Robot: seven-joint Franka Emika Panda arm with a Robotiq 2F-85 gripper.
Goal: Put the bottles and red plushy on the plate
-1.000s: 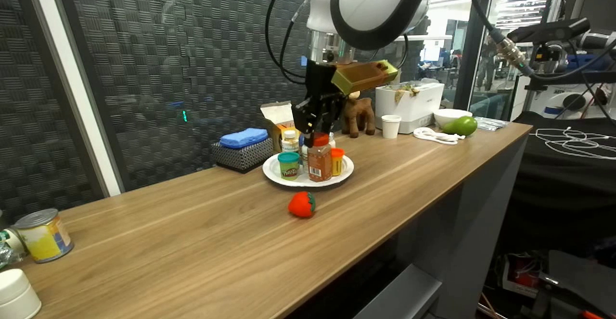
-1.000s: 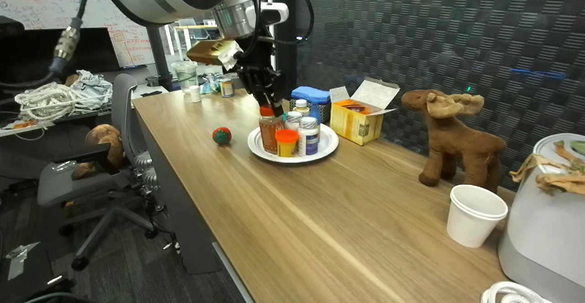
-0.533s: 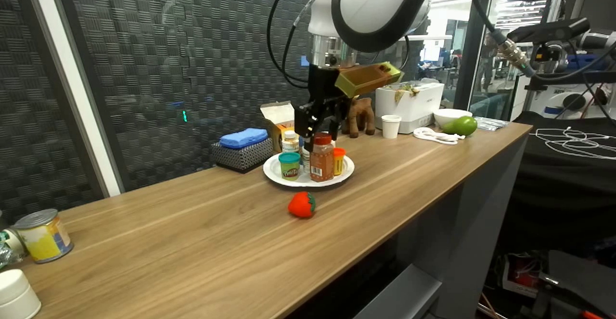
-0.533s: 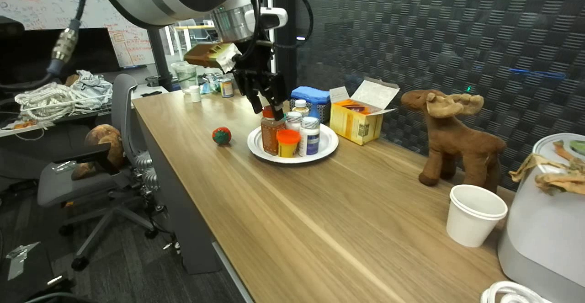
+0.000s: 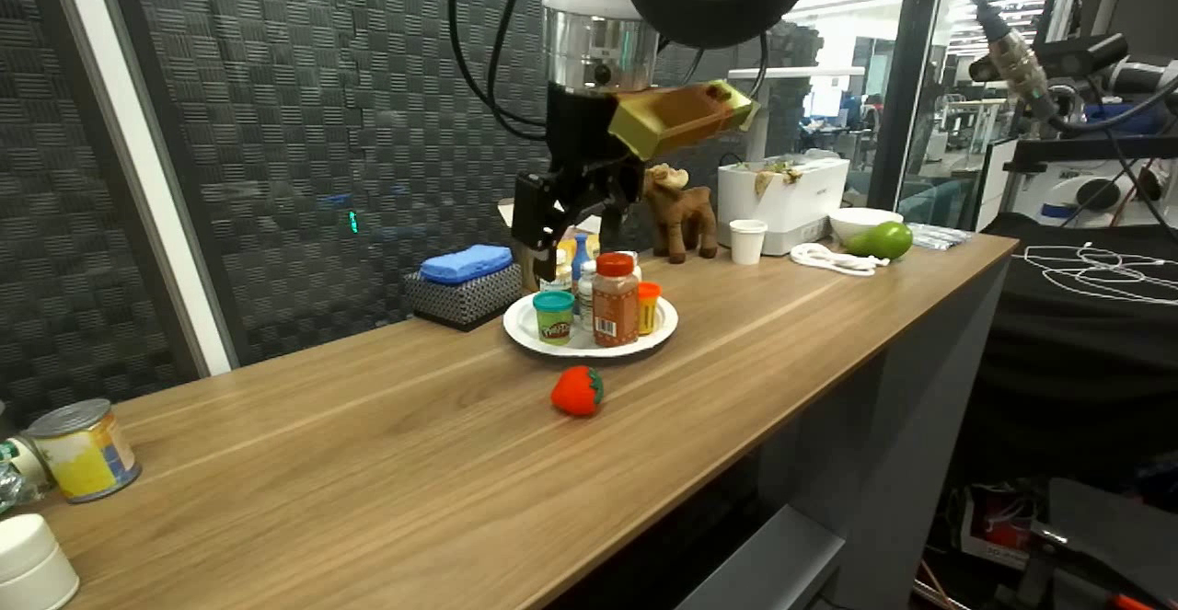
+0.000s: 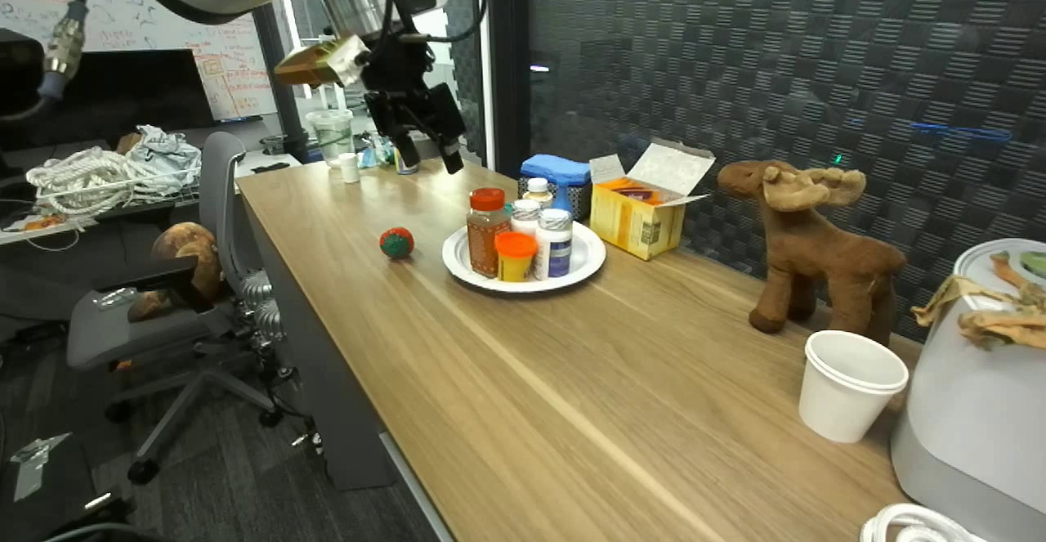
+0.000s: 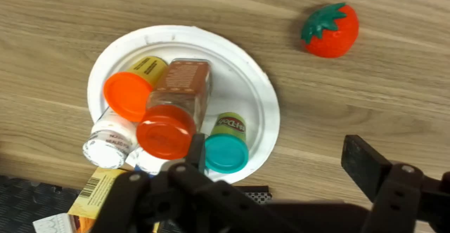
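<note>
While the leaf-crowned red plushy [image 7: 332, 32] lies off the plate [image 7: 242, 89], the claw [image 7: 276, 150] hangs free

Near the rim but apart, the plushy rests on the wooden table [image 5: 396, 463], lower than the claw and across from it, away from the foam-panelled wall [image 5: 276, 224]. In the wrist view it lies beyond the gap, toward the finger [image 7: 365, 166] at that view's right. Nearly round, it shows no marked long axis, so little turning seems needed. The jaws stand wide, holding nothing. Seen beside the opposite finger [image 7: 196, 150] is a teal-lidded Play-Doh tub [image 7: 226, 152], probably worth clearing first.
</note>
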